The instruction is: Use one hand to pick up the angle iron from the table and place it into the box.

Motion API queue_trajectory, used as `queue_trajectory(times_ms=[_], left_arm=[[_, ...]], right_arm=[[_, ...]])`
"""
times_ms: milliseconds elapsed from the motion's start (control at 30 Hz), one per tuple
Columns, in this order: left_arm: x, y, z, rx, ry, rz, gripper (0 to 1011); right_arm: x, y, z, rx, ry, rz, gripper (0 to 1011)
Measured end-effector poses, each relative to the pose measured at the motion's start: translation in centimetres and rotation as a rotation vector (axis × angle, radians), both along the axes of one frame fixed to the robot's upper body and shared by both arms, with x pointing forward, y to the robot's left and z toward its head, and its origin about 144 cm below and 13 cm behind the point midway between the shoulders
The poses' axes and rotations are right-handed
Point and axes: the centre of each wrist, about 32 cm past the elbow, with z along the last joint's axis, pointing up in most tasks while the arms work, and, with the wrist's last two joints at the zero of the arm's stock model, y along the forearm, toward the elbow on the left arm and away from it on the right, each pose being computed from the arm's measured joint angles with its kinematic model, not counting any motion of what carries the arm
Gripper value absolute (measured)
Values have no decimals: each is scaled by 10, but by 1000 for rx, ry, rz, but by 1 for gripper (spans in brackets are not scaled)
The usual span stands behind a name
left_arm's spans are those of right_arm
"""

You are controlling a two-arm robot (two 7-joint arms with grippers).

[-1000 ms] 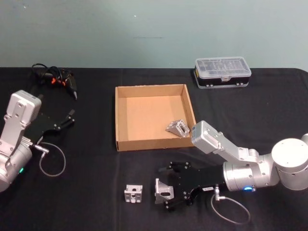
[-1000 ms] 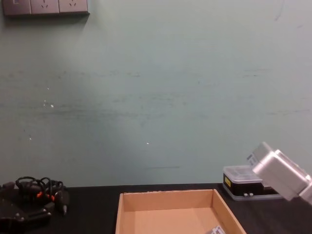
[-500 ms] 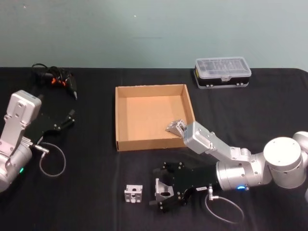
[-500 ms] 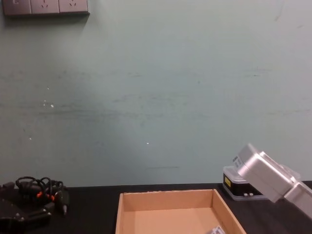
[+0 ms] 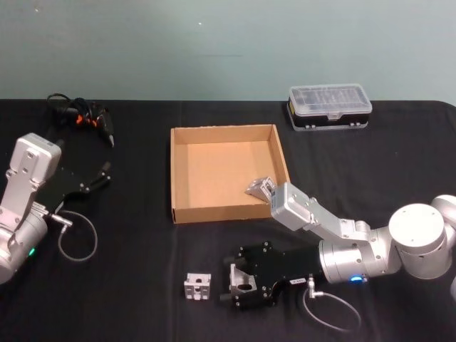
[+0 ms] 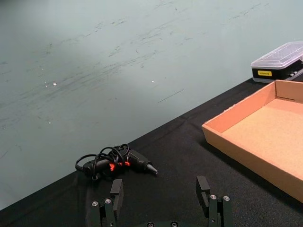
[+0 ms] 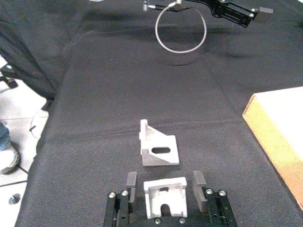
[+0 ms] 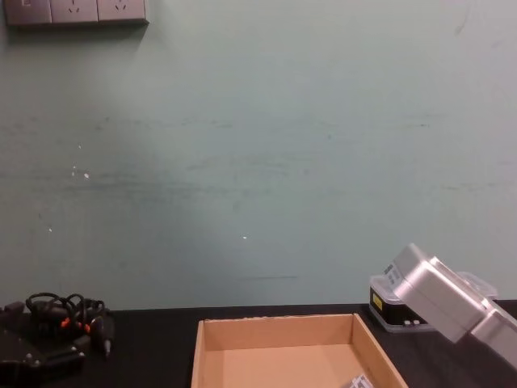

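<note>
Table [image 5: 142, 299]: end effector [image 7: 164, 181] around angle iron [image 7: 165, 200]

The table [image 5: 128, 299] is covered in matt black cloth. The box [image 5: 173, 171] is made of plain brown cardboard, matt and faintly fibrous. The angle iron [image 5: 244, 282] at six o'clock is formed of pale grey metal with a dull sheen. The right gripper [image 5: 234, 286] is finished in matt black, and its arm [image 5: 335, 229] in satin silver-grey metal. The case [image 5: 329, 107] at one o'clock is moulded in black plastic under a clear, glossy lid.
</note>
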Motion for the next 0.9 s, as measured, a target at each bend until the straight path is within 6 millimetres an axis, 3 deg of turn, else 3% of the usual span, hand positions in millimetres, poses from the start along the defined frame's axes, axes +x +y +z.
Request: queue_trajectory(times_ms=[367,733,900], left_arm=[[0,0,0,0,0,0,1011],[0,0,0,0,0,0,1011],[0,0,0,0,0,0,1011]], right_arm=[[-1,0,0,3,-10,9,458],[-6,-1,6,26,-34,-6,458],[-17,-7,23,75,-81,-51,458]])
